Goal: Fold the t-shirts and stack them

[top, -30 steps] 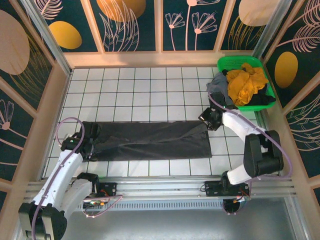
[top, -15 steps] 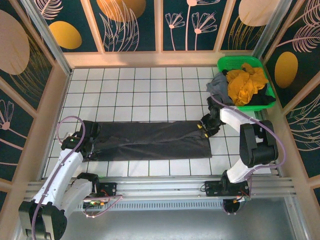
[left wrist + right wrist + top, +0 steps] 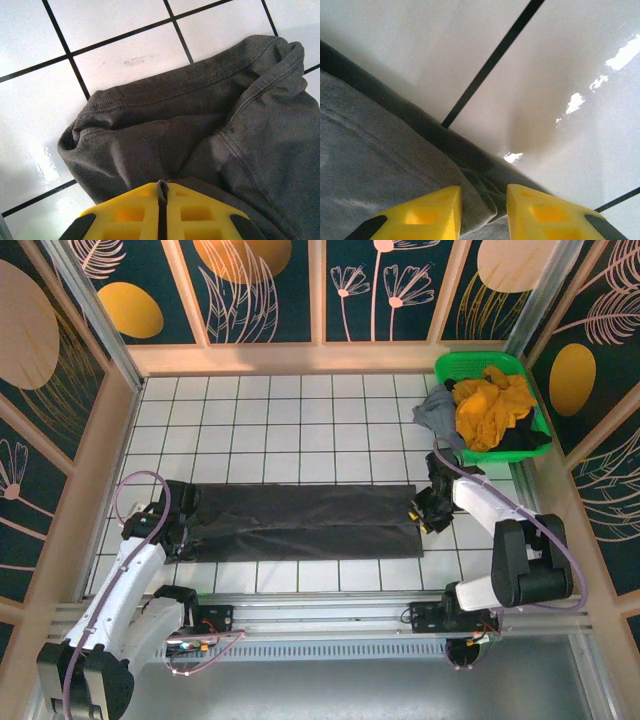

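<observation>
A dark charcoal t-shirt (image 3: 300,520) lies on the white tiles as a long strip folded lengthwise. My left gripper (image 3: 178,532) sits at its left end. In the left wrist view that gripper (image 3: 162,184) is shut on a pinch of the bunched dark cloth (image 3: 200,130). My right gripper (image 3: 420,518) is at the strip's right edge, low over the tiles. In the right wrist view its yellow fingers (image 3: 437,212) stand apart, and the right gripper (image 3: 484,200) straddles the layered hem of the shirt (image 3: 370,165).
A green basket (image 3: 470,362) stands at the back right corner. It holds a mustard-yellow shirt (image 3: 490,405) and a black one (image 3: 525,440), and a lighter grey shirt (image 3: 435,410) hangs over its left side. Panelled walls close in the tiled floor on three sides.
My right gripper has slid from the strip's back right corner toward the near side along its right edge, and its jaws have narrowed. The left gripper has kept its hold and place.
</observation>
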Action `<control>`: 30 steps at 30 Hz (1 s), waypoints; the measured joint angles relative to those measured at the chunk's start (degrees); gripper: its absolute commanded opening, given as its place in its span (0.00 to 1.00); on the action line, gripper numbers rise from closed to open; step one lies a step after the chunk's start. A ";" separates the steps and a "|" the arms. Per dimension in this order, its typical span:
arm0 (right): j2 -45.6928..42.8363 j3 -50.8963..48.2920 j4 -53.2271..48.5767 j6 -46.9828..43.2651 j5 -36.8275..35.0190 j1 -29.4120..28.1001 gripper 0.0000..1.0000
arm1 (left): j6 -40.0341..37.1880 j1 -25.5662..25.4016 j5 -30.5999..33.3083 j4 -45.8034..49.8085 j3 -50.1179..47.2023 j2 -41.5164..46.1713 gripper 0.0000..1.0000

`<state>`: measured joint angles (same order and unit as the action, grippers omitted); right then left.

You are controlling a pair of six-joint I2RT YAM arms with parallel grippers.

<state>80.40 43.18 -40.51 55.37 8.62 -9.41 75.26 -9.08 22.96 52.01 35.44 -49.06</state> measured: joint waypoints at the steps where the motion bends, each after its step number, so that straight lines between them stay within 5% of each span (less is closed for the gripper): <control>1: 0.00 -0.35 0.07 -0.07 0.02 0.00 0.28 | 0.00 0.00 -0.04 -0.02 -0.11 0.00 0.14; 6: -0.09 -1.70 -0.07 -0.98 -0.11 0.00 0.18 | -0.52 0.00 -1.27 -0.37 -0.52 -0.04 0.35; 10: -3.34 -0.61 -0.50 -1.05 -1.95 -0.02 0.18 | -1.88 0.00 -1.40 0.52 4.00 -1.53 0.40; 17: -6.25 4.92 3.80 -2.36 -2.58 -3.56 0.12 | -7.28 0.39 -3.08 -8.00 16.28 -8.46 0.31; 24: 0.70 4.96 11.69 -1.97 1.27 -7.34 0.10 | -10.91 5.05 -17.90 -22.99 18.21 -33.05 0.23; 30: 8.59 4.33 14.16 -1.60 1.95 -6.05 0.09 | -15.98 11.17 -22.64 -26.27 18.36 -45.70 0.22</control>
<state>88.99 47.51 -26.35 53.78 10.57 -15.46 59.29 2.09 0.32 25.74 53.80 -94.76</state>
